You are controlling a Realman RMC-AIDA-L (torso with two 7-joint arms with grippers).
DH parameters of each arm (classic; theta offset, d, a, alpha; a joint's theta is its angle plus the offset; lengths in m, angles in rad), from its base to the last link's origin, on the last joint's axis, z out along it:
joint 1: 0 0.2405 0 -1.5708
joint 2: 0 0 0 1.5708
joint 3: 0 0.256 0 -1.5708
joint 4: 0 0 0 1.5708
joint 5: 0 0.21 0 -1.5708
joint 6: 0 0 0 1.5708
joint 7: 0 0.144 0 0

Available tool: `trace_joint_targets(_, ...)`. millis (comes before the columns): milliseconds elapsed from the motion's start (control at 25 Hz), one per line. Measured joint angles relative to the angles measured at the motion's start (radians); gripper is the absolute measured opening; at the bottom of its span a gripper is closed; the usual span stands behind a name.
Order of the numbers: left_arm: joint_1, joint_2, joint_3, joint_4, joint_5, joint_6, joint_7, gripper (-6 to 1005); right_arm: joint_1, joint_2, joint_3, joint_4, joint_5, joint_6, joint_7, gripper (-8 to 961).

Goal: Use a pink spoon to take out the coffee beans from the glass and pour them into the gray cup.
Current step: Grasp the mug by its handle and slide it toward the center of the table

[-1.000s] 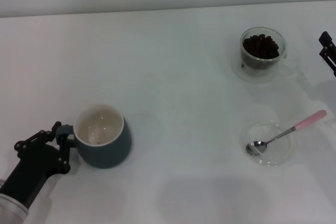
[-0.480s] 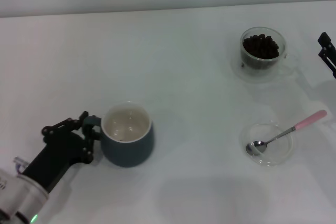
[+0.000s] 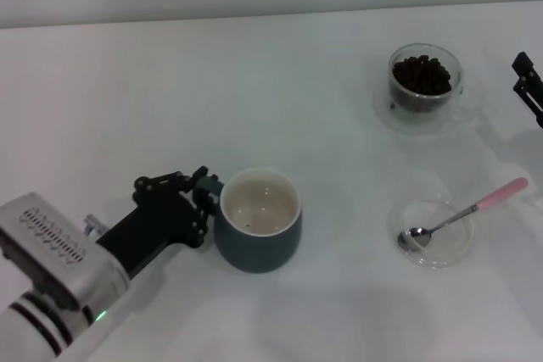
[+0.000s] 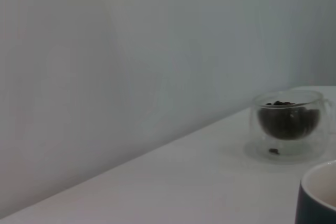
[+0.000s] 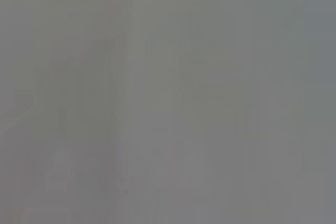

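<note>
The gray cup (image 3: 259, 222) stands near the table's middle front, its cream inside facing up. My left gripper (image 3: 206, 199) is shut on the cup's handle at its left side. The cup's rim also shows in the left wrist view (image 4: 318, 195). The glass (image 3: 424, 80) with coffee beans (image 3: 421, 75) stands at the back right, and shows in the left wrist view (image 4: 287, 124) too. The pink spoon (image 3: 466, 212) lies with its bowl in a flat clear dish (image 3: 431, 233) at the front right. My right gripper (image 3: 529, 84) is at the far right edge, beside the glass.
The white table (image 3: 280, 99) ends at a pale wall behind. The right wrist view shows only a blank grey surface.
My left gripper has slid the gray cup to the right, from the front left toward the table's middle. The right arm, glass and spoon have not moved.
</note>
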Motion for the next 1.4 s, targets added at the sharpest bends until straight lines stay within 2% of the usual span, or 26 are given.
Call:
trace_joint_targets(320, -0.065, 0.0, -0.001, 0.022, 0.05, -0.1, 0.0, 100, 0.001, 0.0, 0.002, 0.0, 0.0, 0.0, 0.001, 798)
trace_joint_targets(600, -0.054, 0.001, -0.002, 0.022, 0.048, -0.078, 0.0, 99, 0.002, 0.0, 0.005, 0.001, 0.001, 0.0, 0.001, 798)
trace_joint_targets(760, -0.032, 0.003, -0.002, 0.016, 0.047, -0.03, 0.002, 150, 0.002, 0.0, 0.005, 0.001, 0.001, 0.0, 0.0, 798)
trace_joint_targets(1000, 0.015, 0.004, -0.002, 0.011, 0.045, 0.035, 0.034, 348, -0.004, 0.0, 0.004, 0.001, 0.001, -0.005, -0.004, 799)
trace_joint_targets(1200, 0.076, 0.005, -0.01, 0.008, 0.045, 0.066, 0.038, 561, -0.026, -0.006, 0.006, -0.009, 0.001, -0.013, 0.006, 799)
trace_joint_targets(1400, 0.141, 0.006, -0.015, 0.008, 0.043, 0.095, 0.041, 564, -0.045, -0.009, 0.006, -0.011, 0.007, -0.011, 0.009, 799)
